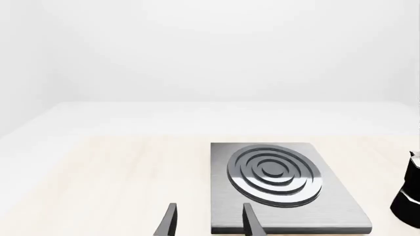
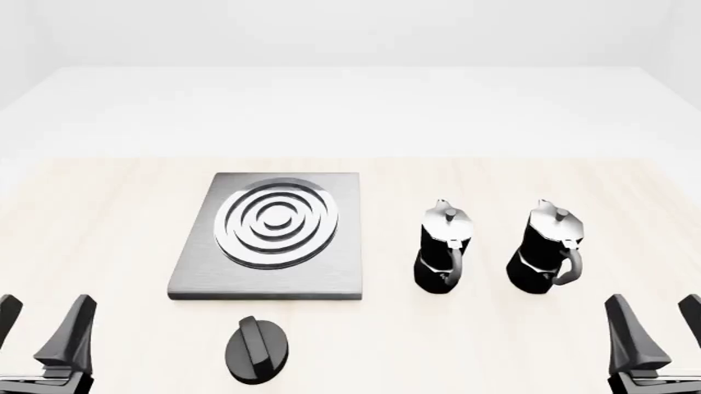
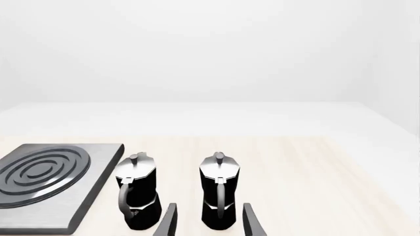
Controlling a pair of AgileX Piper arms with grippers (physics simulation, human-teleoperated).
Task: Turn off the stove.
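We judged the task barely begun. The knob point(image 2: 258, 350) sat untouched on the worktop point(image 2: 98, 205), just near of the stove point(image 2: 197, 271) plate's near edge and a little left of centre, its raised bar standing nearly near-to-far with a slight tilt. Neither arm was at it. The left end effector point(image 2: 42, 328) waited at the near left corner with its fingers apart and empty; the right end effector point(image 2: 655, 328) waited at the near right corner, likewise spread and holding nothing. What remained, as we read it, was everything: reach to the knob, close on the bar, and twist.

Two pots point(image 2: 444, 246) stood right of the stove, side by side and apart from it (they play no part here).

Much was hard to settle. Nothing on the knob showed which setting meant off, and no glow marked the burner rings point(image 2: 276, 223). The knob appeared in neither wrist view. Both end effectors were cut off by the front view's near edge, and the left wrist view clipped one pot at its border.
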